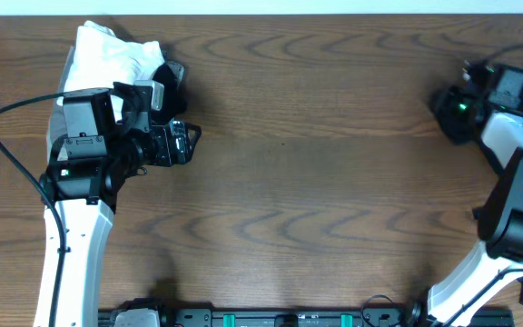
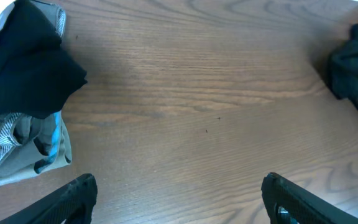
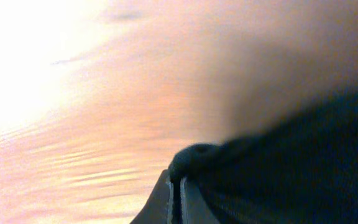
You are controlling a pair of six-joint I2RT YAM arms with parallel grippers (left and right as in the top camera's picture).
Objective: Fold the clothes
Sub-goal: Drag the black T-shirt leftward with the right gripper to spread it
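grip matters most now: the right gripper (image 3: 176, 186) is clenched on a thin fold of the black shirt (image 3: 303, 162), low over the tabletop (image 1: 334, 182) near its right edge. with so little cloth pinched, it likely needs a slow lift and a drag toward the middle, so the fabric spreads flat and does not slip. the left gripper (image 2: 179, 185) hangs released, jaws wide, over bare wood beside the white garment (image 1: 107, 50) and grey garment (image 2: 11, 140), too far from the black shirt to take a second corner.
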